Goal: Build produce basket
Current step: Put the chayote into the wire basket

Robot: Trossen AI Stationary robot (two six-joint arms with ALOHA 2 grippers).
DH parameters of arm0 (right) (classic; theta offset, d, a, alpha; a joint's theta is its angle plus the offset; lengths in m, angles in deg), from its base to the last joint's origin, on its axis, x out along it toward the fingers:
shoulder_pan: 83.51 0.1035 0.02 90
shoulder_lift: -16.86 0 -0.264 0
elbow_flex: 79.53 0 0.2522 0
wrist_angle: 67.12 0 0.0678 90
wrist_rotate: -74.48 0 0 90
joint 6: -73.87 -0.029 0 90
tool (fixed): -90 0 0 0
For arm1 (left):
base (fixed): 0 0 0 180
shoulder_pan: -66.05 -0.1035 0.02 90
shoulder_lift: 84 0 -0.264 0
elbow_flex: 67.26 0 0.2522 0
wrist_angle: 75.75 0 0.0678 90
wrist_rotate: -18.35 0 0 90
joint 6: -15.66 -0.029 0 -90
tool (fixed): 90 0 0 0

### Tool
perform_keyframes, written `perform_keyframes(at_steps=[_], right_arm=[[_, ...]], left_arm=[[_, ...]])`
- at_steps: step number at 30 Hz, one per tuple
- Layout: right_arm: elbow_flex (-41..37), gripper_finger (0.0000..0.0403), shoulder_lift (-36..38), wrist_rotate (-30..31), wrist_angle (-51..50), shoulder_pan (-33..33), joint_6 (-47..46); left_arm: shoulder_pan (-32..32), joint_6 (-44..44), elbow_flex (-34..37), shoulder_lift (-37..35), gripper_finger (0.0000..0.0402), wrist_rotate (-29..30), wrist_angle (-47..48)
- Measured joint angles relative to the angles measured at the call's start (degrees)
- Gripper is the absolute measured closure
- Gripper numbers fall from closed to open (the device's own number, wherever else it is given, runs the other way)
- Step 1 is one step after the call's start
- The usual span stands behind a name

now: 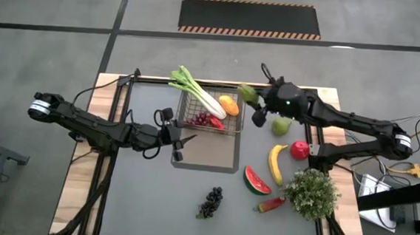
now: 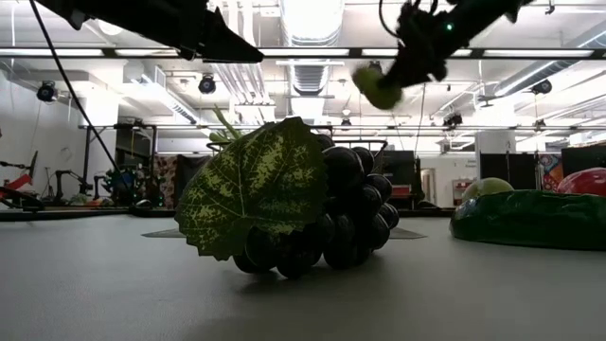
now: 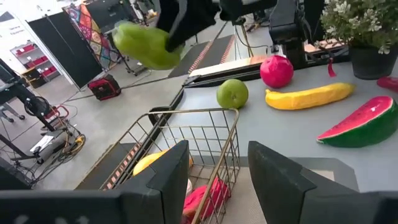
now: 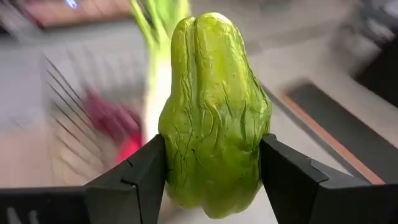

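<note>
Upper centre of the overhead frame: right gripper (image 1: pixel 257 106) fingers (image 4: pixel 140 180) clamp a wrinkled green chayote (image 4: pixel 213 112) mid-body, aloft beside the wire basket (image 1: pixel 212 110). It looks light, stiff, slick. Left gripper (image 1: pixel 178 143) fingers spread, empty.

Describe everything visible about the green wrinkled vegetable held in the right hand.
The green wrinkled vegetable is pear-shaped, glossy yellow-green with deep lengthwise furrows, and looks like moulded plastic. It stands upright, clamped at its lower sides by the right hand, and is held in the air just beside the wire basket, touching nothing else.
</note>
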Motion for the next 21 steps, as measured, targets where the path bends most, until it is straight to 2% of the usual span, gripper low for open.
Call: perform_keyframes(at_steps=[4,12,16,21], right_arm=[[-7.3,0.0195,-0.1,-6.2,19.9,0.5,-4.7],[-19.7,0.0195,-8.7,-6.2,57.3,2.8,-6.0],[-21.4,0.0195,-13.1,-6.2,66.1,2.8,-5.9],[-21.5,0.0195,-17.9,-6.2,70.1,2.8,-5.9]], left_arm=[[0.0,0.2,0.0,0.2,0.0253,0.0,-1.7],[0.0,0.2,0.0,0.2,0.0253,0.0,-2.8],[0.0,0.4,0.0,0.2,0.0253,0.0,-2.8],[0.0,0.4,0.0,0.2,0.0253,0.0,-2.8]])
